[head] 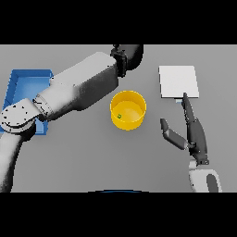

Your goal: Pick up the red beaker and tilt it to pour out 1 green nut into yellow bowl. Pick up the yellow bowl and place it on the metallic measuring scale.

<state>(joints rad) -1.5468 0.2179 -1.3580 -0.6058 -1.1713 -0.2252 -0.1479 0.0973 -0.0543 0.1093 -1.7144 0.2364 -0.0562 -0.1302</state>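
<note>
The yellow bowl [128, 110] stands in the middle of the table with one small green nut [119, 115] inside, near its left wall. The metallic measuring scale [178, 81], a pale square plate, lies to the bowl's upper right. My left arm stretches across the table, and its dark left hand [128, 55] sits at the far edge, beyond the bowl. No red beaker shows anywhere. My right hand [194, 132] is open to the right of the bowl, with its fingers pointing toward the scale's near edge and its thumb spread toward the bowl.
A blue tray [25, 85] sits at the left, partly covered by my left arm. The grey table [92, 157] stretches bare in front of the bowl.
</note>
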